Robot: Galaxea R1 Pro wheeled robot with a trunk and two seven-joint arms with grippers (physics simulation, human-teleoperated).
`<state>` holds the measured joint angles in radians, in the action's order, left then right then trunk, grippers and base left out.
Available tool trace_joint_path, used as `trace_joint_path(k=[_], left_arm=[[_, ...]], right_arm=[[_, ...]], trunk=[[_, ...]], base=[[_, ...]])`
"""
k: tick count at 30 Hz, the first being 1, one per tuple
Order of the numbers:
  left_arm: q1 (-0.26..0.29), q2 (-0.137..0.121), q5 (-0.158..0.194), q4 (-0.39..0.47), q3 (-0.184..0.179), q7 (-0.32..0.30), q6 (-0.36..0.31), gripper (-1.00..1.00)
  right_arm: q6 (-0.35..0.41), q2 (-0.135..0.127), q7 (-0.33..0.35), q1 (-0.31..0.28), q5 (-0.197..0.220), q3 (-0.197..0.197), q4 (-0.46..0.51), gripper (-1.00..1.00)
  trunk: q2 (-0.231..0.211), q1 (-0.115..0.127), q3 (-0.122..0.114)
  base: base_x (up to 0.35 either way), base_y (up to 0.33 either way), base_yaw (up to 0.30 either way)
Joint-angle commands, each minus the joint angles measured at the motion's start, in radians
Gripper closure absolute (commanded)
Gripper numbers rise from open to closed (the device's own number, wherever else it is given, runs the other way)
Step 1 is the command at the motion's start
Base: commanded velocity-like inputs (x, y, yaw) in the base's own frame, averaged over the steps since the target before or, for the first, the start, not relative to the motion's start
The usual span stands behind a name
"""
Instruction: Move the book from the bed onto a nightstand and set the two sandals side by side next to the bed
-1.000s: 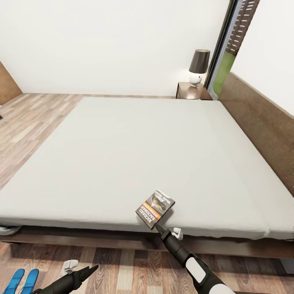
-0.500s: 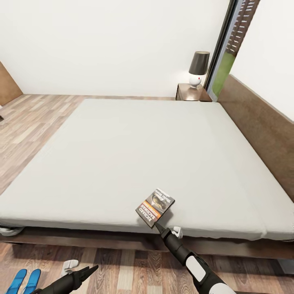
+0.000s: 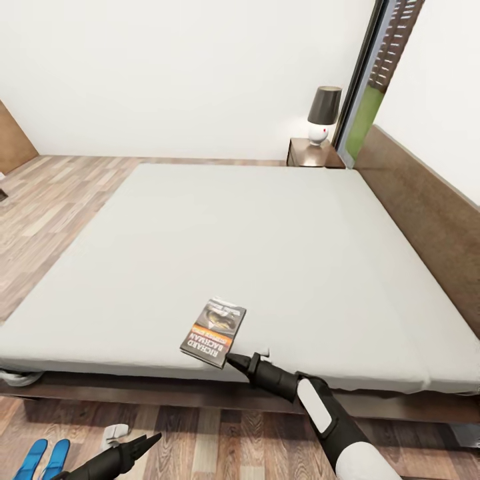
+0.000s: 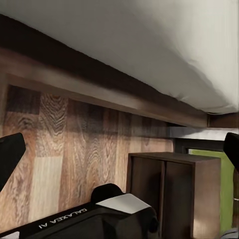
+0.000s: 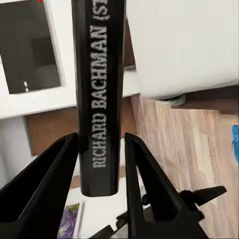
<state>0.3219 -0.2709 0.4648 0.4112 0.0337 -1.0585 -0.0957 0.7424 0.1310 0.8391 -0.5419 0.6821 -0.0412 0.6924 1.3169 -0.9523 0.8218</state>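
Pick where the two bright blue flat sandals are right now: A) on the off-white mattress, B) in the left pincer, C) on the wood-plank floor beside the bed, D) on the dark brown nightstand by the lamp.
C: the head view shows the two bright blue flat sandals lying on the wood-plank floor beside the dark-framed bed.

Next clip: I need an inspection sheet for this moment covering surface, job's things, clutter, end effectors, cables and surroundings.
Surface: bed, off-white mattress, bare, with the book held above its near edge.
Job's things: book held above the near mattress edge; its spine sits between the right end effector's fingers in the right wrist view. Sandals side by side on the floor. Nightstand beyond the bed's far corner.
Clutter: lamp on the nightstand.
End effectors: right end effector closed on the book's edge; left end effector low over the floor, fingers apart.
Cables: nothing seen.
Surroundings: white walls, headboard, window.
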Motion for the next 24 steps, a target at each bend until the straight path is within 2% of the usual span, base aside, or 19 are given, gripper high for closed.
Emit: trace_joint_path(k=[1, 9, 24], left_arm=[[0.0, 0.001, 0.005, 0.0, 0.001, -0.004, -0.01, -1.0], [0.0, 0.004, 0.004, 0.0, 0.002, -0.003, -0.01, -1.0], [0.0, 0.004, 0.003, 0.0, 0.002, -0.005, -0.009, -1.0]], right_arm=[[0.009, 0.0, 0.0, 0.0, 0.004, -0.002, 0.002, 1.0], [0.027, -0.002, 0.06, 0.004, 0.002, -0.01, 0.007, 1.0], [0.02, -0.002, 0.066, 0.005, 0.001, -0.011, 0.001, 1.0]], trunk=[[-0.007, 0.004, -0.003], [-0.063, 0.035, -0.028], [-0.168, 0.092, -0.075]], base=[[0.0, 0.0, 0.0], [0.0, 0.0, 0.0], [0.0, 0.0, 0.0]])
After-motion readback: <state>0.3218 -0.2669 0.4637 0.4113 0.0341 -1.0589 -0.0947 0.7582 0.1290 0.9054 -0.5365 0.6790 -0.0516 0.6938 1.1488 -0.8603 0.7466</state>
